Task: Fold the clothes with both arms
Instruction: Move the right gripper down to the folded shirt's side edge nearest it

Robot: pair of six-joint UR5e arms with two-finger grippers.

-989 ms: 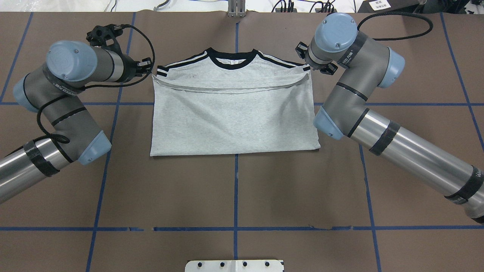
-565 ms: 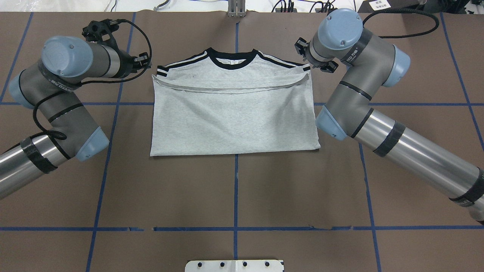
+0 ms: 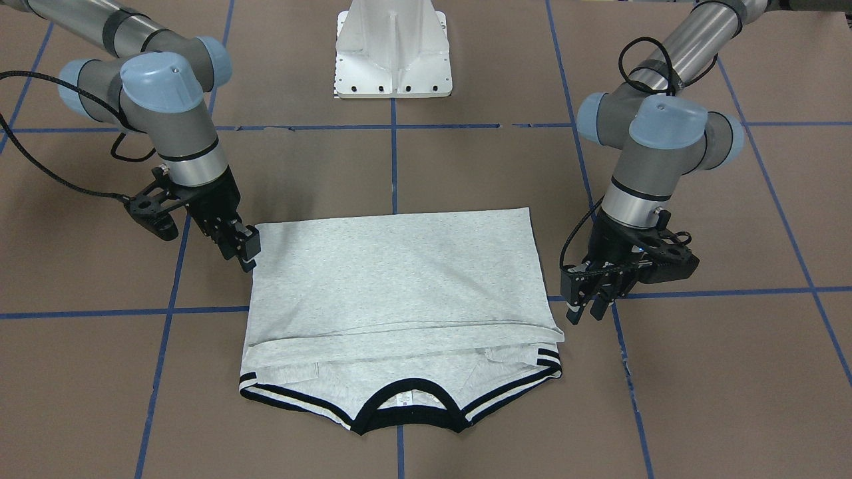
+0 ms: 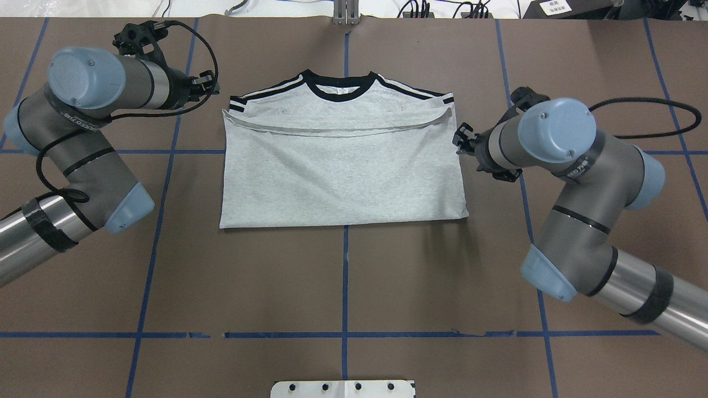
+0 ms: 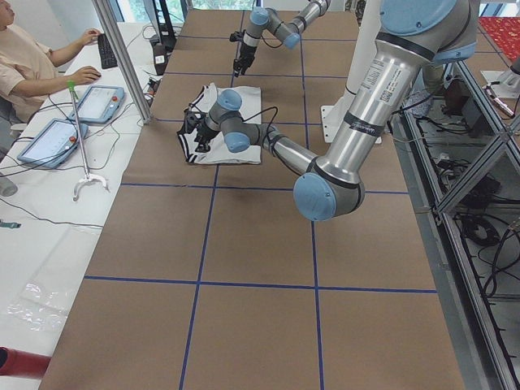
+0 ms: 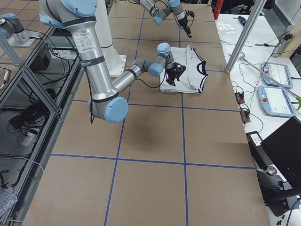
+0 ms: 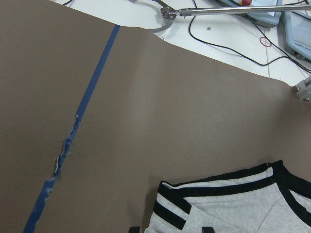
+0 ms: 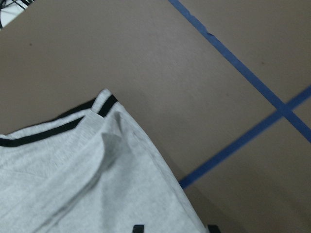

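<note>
Spread and empty, left pincer [image 3: 584, 311] and right pincer [image 3: 243, 255] flanking folded T-shirt [image 3: 399, 279]; risk of pinching one layer only, skewing the fold.

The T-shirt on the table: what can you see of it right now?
The T-shirt is light heather-grey knit with a black neckband and black-striped sleeve hems. It lies flat on the brown table, collar away from the robot, sleeves folded in and the bottom half turned up over the body, making a neat rectangle. No print shows. The left pincer and right pincer are open near its side edges; neither grips it.
</note>
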